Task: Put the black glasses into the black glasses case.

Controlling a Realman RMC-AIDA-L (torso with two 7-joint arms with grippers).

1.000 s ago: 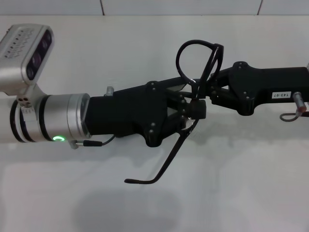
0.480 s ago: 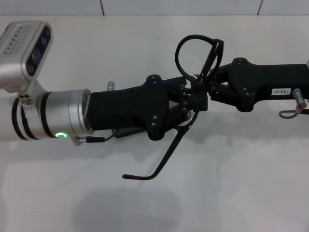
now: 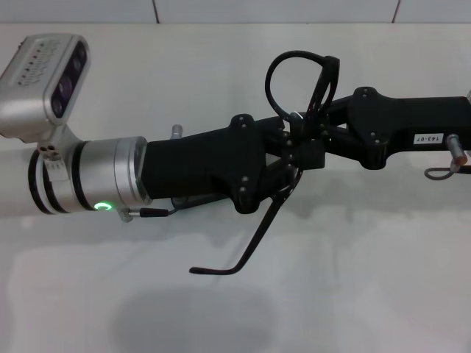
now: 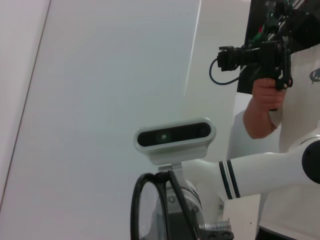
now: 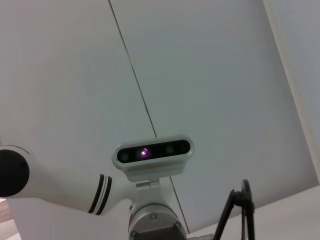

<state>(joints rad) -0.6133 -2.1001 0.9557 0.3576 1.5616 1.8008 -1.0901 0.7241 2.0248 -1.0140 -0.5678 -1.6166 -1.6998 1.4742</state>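
Meeting midair, left pincer (image 3: 293,163) and right pincer (image 3: 315,138) clamp black glasses (image 3: 298,110), hiding the bridge.

Robot lab, plain white table (image 3: 368,279), bare panelled wall (image 4: 100,75) (person filming (image 4: 270,90))

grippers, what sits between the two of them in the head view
The glasses: in the head view, the left gripper and right gripper meet at the frame's middle, one lens rim standing above them and one temple hanging below.
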